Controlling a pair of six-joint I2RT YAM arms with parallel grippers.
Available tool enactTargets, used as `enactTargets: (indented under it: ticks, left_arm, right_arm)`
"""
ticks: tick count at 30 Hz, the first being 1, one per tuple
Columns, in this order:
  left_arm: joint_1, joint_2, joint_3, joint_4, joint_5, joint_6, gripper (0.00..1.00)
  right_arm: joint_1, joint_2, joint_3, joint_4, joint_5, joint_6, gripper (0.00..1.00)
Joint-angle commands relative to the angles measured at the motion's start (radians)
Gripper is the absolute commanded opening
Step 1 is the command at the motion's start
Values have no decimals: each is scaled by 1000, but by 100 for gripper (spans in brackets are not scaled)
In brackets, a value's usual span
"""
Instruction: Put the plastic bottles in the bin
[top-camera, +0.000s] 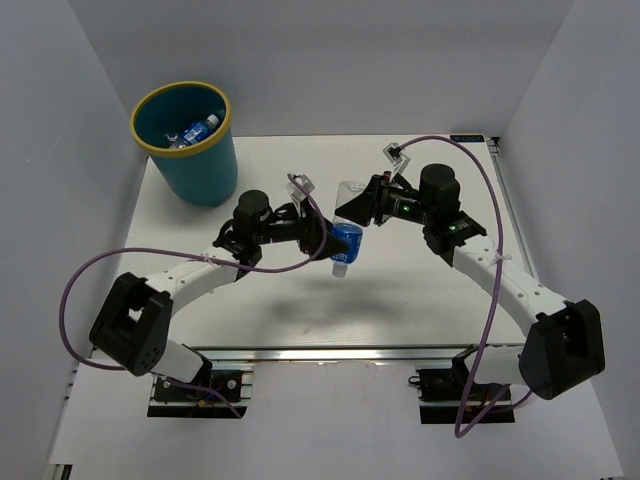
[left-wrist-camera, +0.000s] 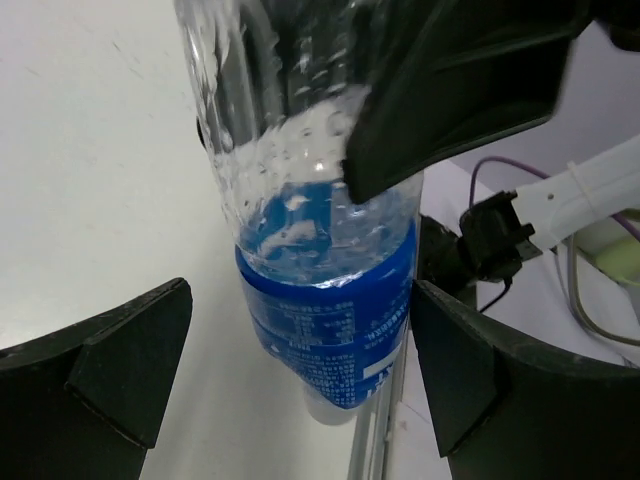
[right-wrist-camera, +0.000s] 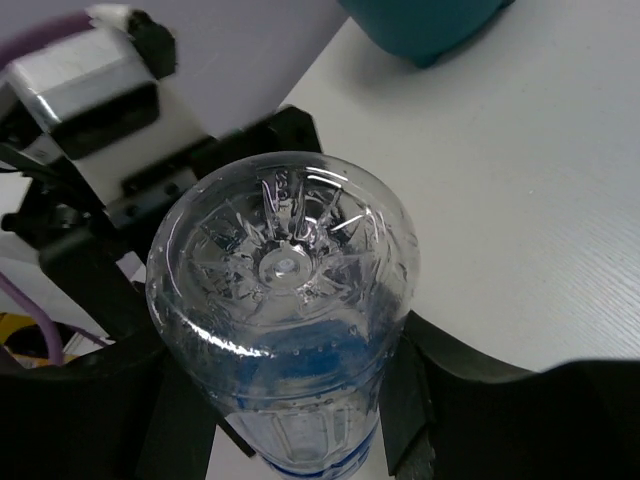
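A small clear plastic bottle with a blue label is hanging cap-down in the air over the middle of the white desk, about midway between its left and right edges. The round teal-blue bin with a yellow rim is standing at the far left corner, with other plastic bottles lying inside it. The right jaws are clamping the bottle's clear body near its base. The left jaws are standing wide open on either side of the blue label, touching nothing. This is looking like a hand-over to the arm nearer the bin. The bottle is probably light, thin-walled and easy to dent, with a smooth, slippery skin. The labelled band, straight-sided and below the other grip, is looking like the best place to take hold, with only a modest squeeze. Only the top view is showing the whole bin and how far off it is standing. The left wrist view is showing the gaps beside the label, droplets inside the wall and the white cap below; whether liquid is inside I cannot tell. The right wrist view is showing the moulded base facing the camera, with dark jaws pressing on both sides.
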Motion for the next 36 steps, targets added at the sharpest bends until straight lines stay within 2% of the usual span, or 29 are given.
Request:
enactTargets:
  ticks: [1, 5, 8, 10, 12, 13, 14, 15, 17, 21, 25, 27, 29, 30, 31, 32, 36]
  left_arm:
    - [-41, 37, 44, -8, 8, 50, 98]
    - [-64, 83, 93, -51, -19, 55, 98]
    - [-72, 92, 84, 26, 11, 6, 98]
    - [-72, 88, 74, 96, 29, -29, 80]
    - [-72, 72, 67, 107, 20, -39, 60]
    - [-72, 68, 72, 90, 6, -29, 42]
    - [-72, 58, 78, 64, -38, -20, 37]
    - [-72, 55, 92, 13, -60, -8, 36]
    - [-72, 48, 107, -46, -146, 21, 31]
    - [-67, 40, 164, -231, -279, 78, 23]
    - [-24, -15, 250, -373, -495, 129, 22]
    - [61, -37, 293, -427, -607, 112, 22]
    - [188, -51, 368, -443, -640, 58, 19]
    - [224, -51, 400, -460, -699, 32, 19]
    - [258, -45, 437, -474, -821, 14, 19]
    - [317, -29, 505, -479, -885, 12, 21]
    - [416, 40, 649, -421, -1221, 31, 25]
  right_arm:
    - [-1, 18, 55, 137, -155, 107, 28]
    - [-1, 37, 53, 174, -174, 149, 27]
    - [-1, 38, 47, 168, -149, 129, 28]
    - [-1, 35, 51, 136, -95, 86, 31]
    - [-1, 26, 56, 90, -59, 54, 48]
    - [-3, 20, 59, 75, -16, 20, 59]
    - [-6, 3, 61, 47, 10, 5, 86]
    - [-13, -6, 62, 30, 39, -8, 89]
    - [-30, -40, 64, -6, 119, -32, 89]
    - [-168, -90, 67, -69, 231, -12, 89]
    - [-274, -147, 45, -111, 314, -20, 89]
    - [-288, -191, 9, -117, 369, -48, 89]
    - [-290, -230, -13, -119, 395, -67, 89]
    - [-294, -238, -25, -122, 412, -77, 89]
    - [-296, -245, -28, -126, 411, -86, 89]
    - [-296, -257, -31, -129, 409, -97, 89]
    - [-303, -282, -27, -161, 451, -143, 89]
